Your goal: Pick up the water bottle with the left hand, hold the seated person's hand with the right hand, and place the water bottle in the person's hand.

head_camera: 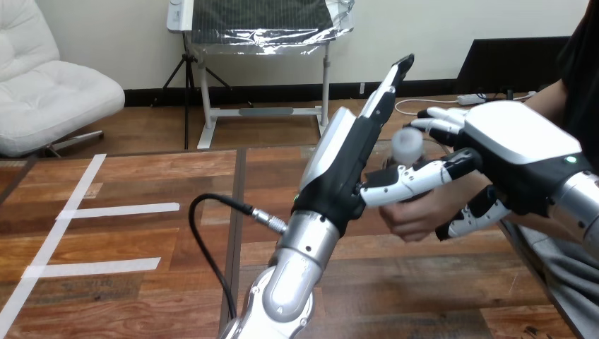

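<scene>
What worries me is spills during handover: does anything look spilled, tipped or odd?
Nothing stands out. The clear water bottle, white cap on, sits between the left hand and the person's hand; the brown wooden table shows no spill.

Robotics lab, as I see it over remote link. Evidence: brown wooden plank table (pixel 141 282) marked with white tape strips (pixel 116 209), one long diagonal line, two short bars off it. Robot's silver metal left forearm (pixel 304 244) rises from near edge at centre; silver right forearm (pixel 579 201) enters at right. Person's hand (pixel 413 215) raised between them, over table's right side.
</scene>
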`<action>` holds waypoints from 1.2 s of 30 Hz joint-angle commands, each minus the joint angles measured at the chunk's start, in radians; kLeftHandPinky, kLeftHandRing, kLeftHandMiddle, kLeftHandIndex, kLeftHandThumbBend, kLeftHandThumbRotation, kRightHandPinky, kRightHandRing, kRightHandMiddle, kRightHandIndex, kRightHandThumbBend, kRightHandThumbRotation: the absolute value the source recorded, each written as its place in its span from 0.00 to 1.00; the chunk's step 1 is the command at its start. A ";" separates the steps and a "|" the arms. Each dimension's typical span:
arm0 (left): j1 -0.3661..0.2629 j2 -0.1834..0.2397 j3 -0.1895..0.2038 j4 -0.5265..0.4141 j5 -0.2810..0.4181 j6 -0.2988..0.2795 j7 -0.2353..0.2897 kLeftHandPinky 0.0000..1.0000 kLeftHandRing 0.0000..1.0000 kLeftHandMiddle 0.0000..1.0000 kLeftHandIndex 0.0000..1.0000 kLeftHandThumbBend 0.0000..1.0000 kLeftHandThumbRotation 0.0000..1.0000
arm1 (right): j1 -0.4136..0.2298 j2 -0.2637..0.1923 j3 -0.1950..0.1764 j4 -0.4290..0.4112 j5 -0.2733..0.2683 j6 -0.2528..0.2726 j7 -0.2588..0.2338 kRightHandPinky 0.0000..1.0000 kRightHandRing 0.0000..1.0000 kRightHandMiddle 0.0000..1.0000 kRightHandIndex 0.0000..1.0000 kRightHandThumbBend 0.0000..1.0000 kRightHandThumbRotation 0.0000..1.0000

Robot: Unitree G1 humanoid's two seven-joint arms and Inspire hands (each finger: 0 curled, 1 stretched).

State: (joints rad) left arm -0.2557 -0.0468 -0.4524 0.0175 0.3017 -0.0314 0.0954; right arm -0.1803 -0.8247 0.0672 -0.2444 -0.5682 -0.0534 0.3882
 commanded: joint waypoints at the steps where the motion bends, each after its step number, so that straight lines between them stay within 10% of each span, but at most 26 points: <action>1: 0.038 -0.046 0.018 -0.067 -0.016 -0.042 0.028 0.88 0.95 0.97 0.96 0.71 0.55 | -0.002 0.028 -0.063 -0.092 0.025 0.027 -0.006 0.83 0.93 0.94 0.88 0.87 0.00; 18: 0.220 -0.035 0.009 -0.158 -0.085 -0.198 0.089 0.77 0.84 0.87 0.86 0.54 0.55 | 0.121 0.199 -0.137 -0.260 0.124 0.099 -0.098 0.76 0.90 0.92 0.89 0.72 0.00; 36: 0.430 0.006 0.045 -0.251 -0.053 -0.379 0.142 0.78 0.82 0.85 0.84 0.44 0.64 | 0.251 0.420 -0.106 -0.239 0.156 -0.125 -0.354 0.77 0.90 0.94 0.87 0.45 0.00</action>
State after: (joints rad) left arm 0.1574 -0.0235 -0.4337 -0.1619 0.2148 -0.3425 0.2064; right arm 0.0717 -0.4662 -0.0385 -0.4768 -0.4366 -0.1283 0.0944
